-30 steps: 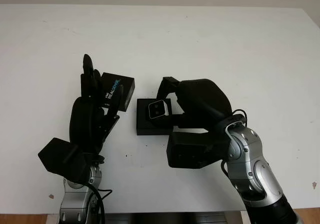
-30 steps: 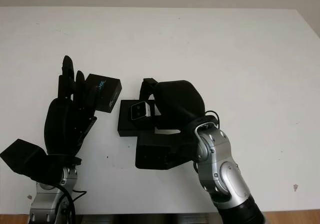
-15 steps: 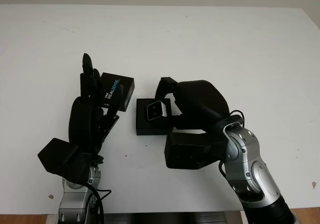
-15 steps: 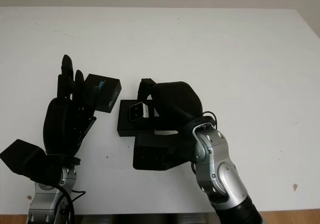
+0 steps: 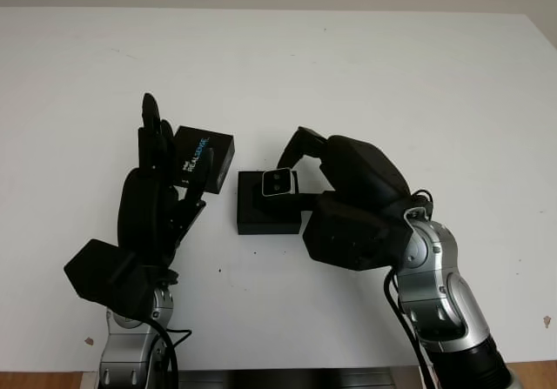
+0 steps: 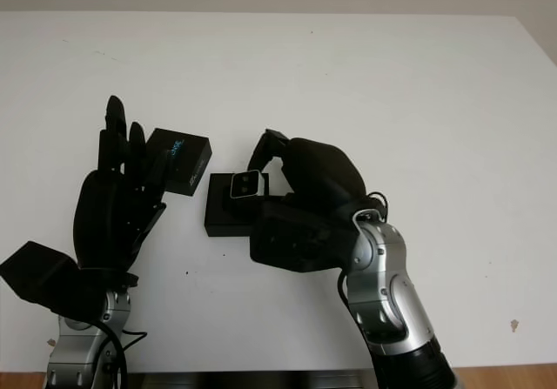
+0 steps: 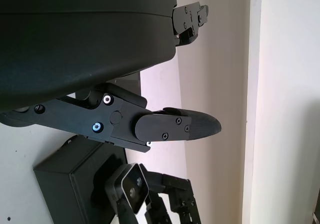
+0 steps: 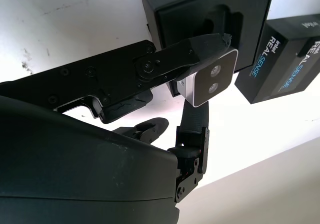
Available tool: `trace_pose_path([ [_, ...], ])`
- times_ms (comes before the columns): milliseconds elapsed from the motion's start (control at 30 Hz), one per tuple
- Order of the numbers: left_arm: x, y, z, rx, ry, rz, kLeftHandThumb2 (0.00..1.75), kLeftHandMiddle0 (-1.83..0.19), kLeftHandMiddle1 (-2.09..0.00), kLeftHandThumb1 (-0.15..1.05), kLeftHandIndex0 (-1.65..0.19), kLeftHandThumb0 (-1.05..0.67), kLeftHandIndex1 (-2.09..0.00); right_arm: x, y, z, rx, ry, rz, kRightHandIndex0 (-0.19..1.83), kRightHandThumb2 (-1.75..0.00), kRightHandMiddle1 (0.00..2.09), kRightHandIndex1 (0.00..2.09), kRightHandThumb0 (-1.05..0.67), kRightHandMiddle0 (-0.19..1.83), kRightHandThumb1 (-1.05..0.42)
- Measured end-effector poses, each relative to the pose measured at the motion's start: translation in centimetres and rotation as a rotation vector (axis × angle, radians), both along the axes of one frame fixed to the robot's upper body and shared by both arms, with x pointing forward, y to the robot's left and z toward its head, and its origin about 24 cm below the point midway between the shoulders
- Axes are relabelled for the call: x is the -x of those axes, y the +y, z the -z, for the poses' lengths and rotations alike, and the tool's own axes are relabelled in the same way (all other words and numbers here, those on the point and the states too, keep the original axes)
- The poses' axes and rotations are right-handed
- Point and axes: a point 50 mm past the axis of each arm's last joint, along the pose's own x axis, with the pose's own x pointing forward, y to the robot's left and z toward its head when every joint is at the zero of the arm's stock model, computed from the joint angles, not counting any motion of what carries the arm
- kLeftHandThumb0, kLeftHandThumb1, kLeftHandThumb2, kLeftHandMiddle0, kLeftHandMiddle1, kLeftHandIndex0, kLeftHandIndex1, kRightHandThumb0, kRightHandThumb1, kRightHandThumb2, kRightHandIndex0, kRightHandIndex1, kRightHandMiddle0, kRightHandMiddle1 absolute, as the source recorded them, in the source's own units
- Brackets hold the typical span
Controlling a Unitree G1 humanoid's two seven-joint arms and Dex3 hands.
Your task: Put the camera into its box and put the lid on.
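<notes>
White bench (image 5: 365,76), two black hands over its near half.

Right hand (image 5: 335,176): comes in from the bottom right, fingers curled around the camera (image 5: 278,182). The camera is a small black-faced silver block with two dark lenses, pinched between the fingers (image 8: 200,51) and held at the hand's tips, on the side facing the other hand. In the right wrist view one finger lies along the camera's upper edge and another reaches it from below.

Box (image 5: 268,211): black, open, sitting on the bench just in front of the right hand's fingers. The camera hangs over the box's far half, above the dark moulded recess visible in the right wrist view (image 8: 220,23). Whether the camera touches the box interior cannot be told.

Lid (image 5: 203,158): black, printed with white and blue lettering, lying on the bench just beside the box on its left, tilted at an angle to it. A narrow gap of white bench separates lid and box.

Left hand (image 5: 157,206): open, upright, holding nothing, positioned at the lid's left side. Its fingertips (image 5: 150,115) point away from the robot. Fingers overlap the lid's near-left edge in the eye views; contact cannot be told.
</notes>
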Motion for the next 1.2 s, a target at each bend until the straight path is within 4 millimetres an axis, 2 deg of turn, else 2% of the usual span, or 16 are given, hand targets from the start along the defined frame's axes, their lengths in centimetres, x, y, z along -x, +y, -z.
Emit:
trace_pose_path([
  [367, 0.0, 0.1, 0.1, -0.005, 0.005, -0.005, 0.34, 0.17, -0.06, 1.05, 0.18, -0.53, -0.05, -1.0, -0.5, 1.0, -0.082, 0.053, -0.001, 0.49, -0.12, 1.82, 0.05, -0.43, 0.34, -1.05],
  [700, 0.0, 0.1, 0.1, -0.007, 0.006, -0.004, 0.34, 0.17, -0.05, 1.05, 0.19, -0.53, -0.05, -1.1, -0.6, 1.8, -0.183, 0.045, -0.084, 0.40, -0.11, 1.79, 0.01, -0.44, 0.35, -1.05],
  [1200, 0.1, 0.2, 0.2, -0.008, 0.009, -0.014, 0.32, 0.17, -0.05, 1.05, 0.19, -0.55, -0.05, -0.6, -0.2, 1.3, -0.228, -0.030, -0.237, 0.35, -0.13, 1.80, 0.03, -0.44, 0.32, -1.05],
])
